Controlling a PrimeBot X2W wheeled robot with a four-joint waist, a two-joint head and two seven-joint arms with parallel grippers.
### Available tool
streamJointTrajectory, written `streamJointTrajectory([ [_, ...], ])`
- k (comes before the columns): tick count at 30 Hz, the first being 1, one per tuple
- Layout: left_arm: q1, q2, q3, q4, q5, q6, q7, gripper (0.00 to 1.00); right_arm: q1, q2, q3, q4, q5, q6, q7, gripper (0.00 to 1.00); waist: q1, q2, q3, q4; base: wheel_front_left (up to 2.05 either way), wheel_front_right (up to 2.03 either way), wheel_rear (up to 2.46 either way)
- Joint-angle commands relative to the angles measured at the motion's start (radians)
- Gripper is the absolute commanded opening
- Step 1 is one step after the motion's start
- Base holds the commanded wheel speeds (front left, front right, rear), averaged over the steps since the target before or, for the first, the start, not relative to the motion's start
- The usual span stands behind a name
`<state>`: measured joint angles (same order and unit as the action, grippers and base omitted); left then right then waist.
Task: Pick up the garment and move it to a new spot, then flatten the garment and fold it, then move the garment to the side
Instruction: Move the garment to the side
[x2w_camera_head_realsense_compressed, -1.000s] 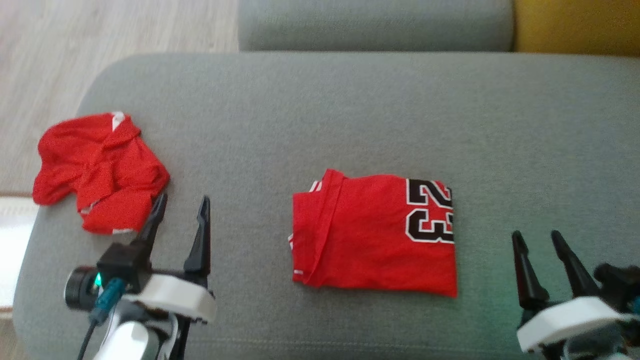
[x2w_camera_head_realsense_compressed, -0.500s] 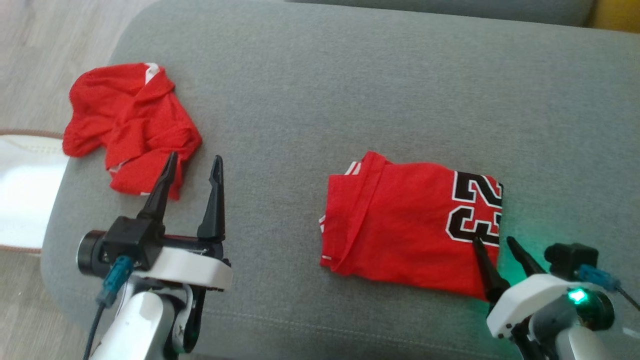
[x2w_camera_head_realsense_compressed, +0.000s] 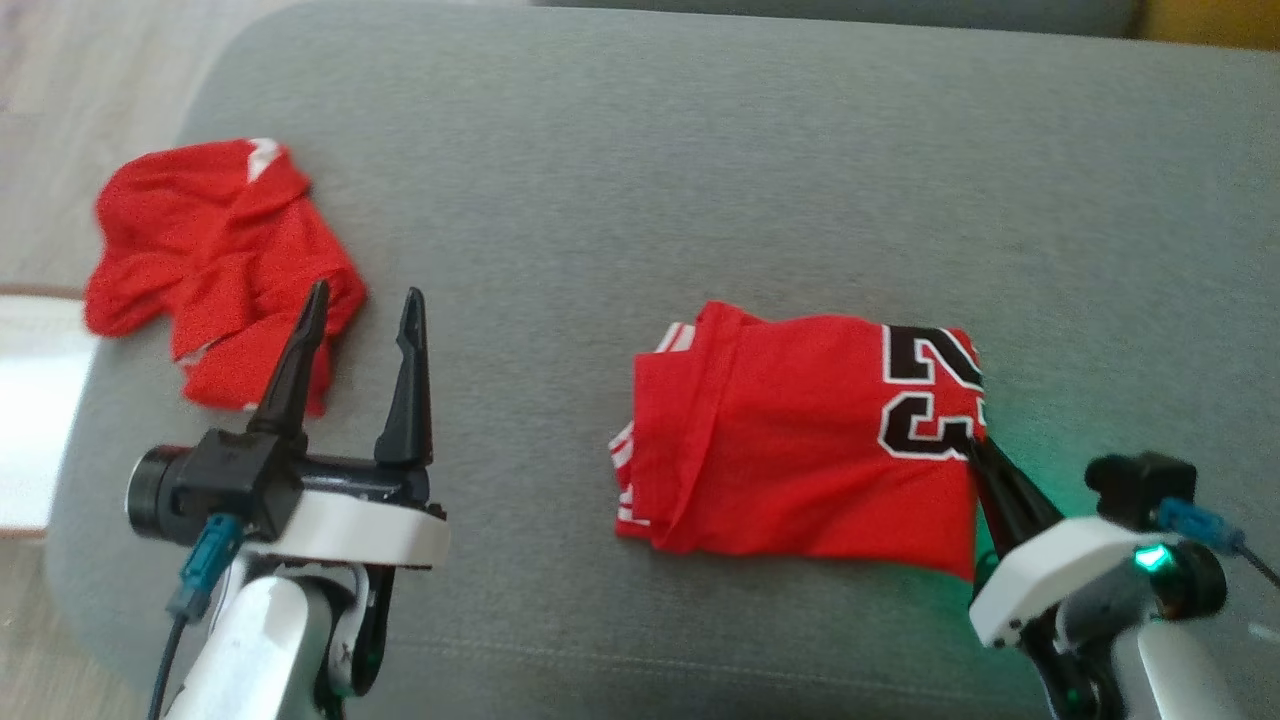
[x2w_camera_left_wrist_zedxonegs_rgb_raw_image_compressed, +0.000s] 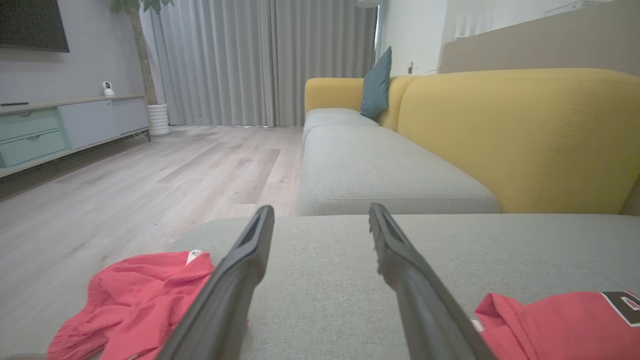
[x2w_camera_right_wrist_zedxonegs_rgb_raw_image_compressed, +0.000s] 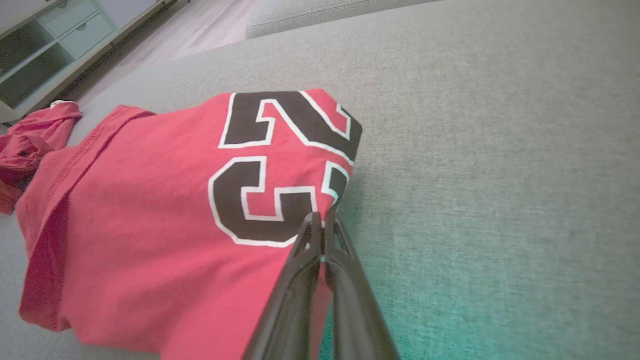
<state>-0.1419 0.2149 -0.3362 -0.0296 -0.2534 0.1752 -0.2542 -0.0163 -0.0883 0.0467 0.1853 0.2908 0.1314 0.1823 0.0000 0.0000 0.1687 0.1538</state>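
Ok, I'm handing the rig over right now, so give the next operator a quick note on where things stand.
Right gripper: shut on the folded jersey, pinching its right edge by the number.
Left gripper: open, empty, above the sofa cushion, beside a crumpled red garment.
Done: the jersey lies flat and folded mid-cushion.
Still to do: move it to the side and release.

White wrist shells (x2w_camera_head_realsense_compressed: 340, 535), black fingers (x2w_camera_head_realsense_compressed: 405, 390), teal connectors (x2w_camera_head_realsense_compressed: 202, 568)
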Motion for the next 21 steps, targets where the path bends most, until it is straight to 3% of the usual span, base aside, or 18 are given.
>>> streamJointTrajectory([
  [1, -0.018, 0.007, 0.047, -0.037, 0.015, -0.008, -0.007, 1.0, -0.058, -0.026, 0.03, -0.042, 0.008, -0.001, 0.0, 0.0, 0.0, 0.0, 0.005, -0.035, 0.0, 0.0, 0.0],
  [11, -0.038, -0.007, 0.051, -0.042, 0.049, -0.055, -0.008, 1.0, -0.157, -0.14, 0.05, -0.006, 0.025, -0.001, 0.006, 0.0, 0.0, 0.0, 0.025, -0.165, 0.0, 0.0, 0.0],
  [21, -0.078, -0.017, 0.036, -0.065, 0.073, -0.096, -0.008, 1.0, -0.298, -0.24, -0.147, 0.034, 0.019, -0.001, 0.014, 0.0, 0.0, 0.0, 0.089, -0.283, 0.0, 0.0, 0.0],
])
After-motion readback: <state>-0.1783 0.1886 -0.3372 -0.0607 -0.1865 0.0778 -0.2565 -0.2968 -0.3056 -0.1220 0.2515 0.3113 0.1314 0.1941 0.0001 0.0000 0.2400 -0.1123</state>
